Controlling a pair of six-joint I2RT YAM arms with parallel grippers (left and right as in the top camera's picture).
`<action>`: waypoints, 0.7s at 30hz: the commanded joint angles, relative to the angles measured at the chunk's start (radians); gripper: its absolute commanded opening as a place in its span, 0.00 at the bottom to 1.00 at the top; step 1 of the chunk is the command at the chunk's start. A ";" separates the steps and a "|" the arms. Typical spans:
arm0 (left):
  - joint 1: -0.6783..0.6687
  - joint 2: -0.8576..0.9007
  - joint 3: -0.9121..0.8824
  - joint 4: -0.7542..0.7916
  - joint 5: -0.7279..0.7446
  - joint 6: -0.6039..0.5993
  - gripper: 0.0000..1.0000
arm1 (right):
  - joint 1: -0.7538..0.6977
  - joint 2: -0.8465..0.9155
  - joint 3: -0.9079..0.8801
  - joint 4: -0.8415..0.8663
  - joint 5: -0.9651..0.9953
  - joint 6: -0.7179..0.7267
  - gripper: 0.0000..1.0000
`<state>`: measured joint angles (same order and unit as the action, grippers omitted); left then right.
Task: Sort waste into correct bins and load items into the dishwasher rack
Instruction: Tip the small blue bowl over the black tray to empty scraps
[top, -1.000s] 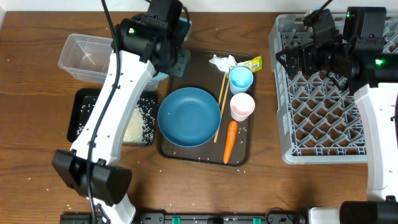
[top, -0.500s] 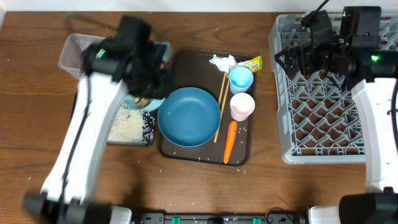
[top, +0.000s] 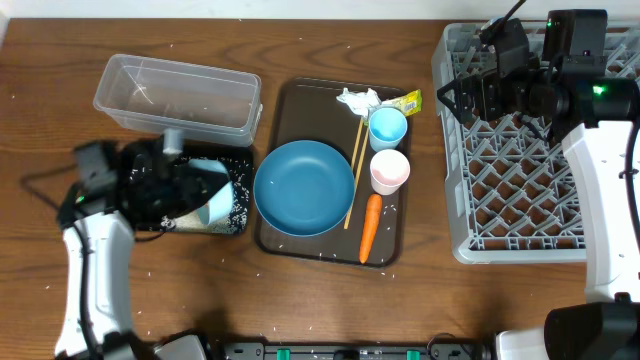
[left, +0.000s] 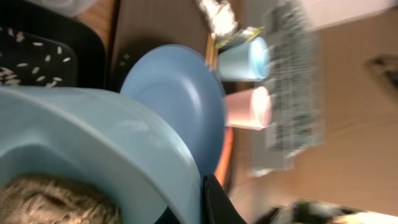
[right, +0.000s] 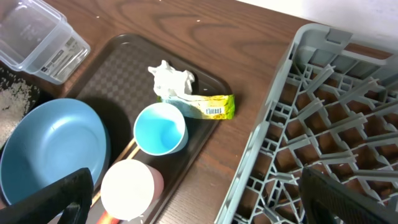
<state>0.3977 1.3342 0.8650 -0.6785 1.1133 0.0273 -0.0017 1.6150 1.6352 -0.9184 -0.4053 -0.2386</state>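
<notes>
The left tool (top: 182, 190) is clamped shut on the rim of the small blue bowl (left: 93, 137), which is tipped over the black tray (top: 243, 215) where rice (top: 236, 190) lies. A brown lump (left: 43, 199) sits inside the bowl. Tipped too near the tray's edge, the lump could land on the table (top: 40, 120), and a thin rim grip might slip. The right tool (right: 199, 205) hangs wide open over the rack (top: 520, 190), holding nothing.

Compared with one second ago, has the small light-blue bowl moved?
Yes. In the overhead view the bowl has gone from beside the right end of the clear tub down and to the left, and is now over the black tray.
</notes>
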 joint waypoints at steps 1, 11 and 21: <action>0.108 0.030 -0.026 0.048 0.435 0.113 0.06 | -0.004 0.007 0.005 -0.002 -0.018 0.006 0.99; 0.162 0.062 -0.025 0.095 0.460 0.088 0.06 | -0.004 0.007 0.005 -0.005 -0.018 0.006 0.99; 0.146 0.062 -0.020 0.290 0.457 -0.049 0.06 | -0.003 0.007 0.005 0.004 -0.018 0.006 0.99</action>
<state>0.5545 1.3926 0.8341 -0.4488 1.5440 0.0631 -0.0017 1.6154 1.6352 -0.9184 -0.4110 -0.2386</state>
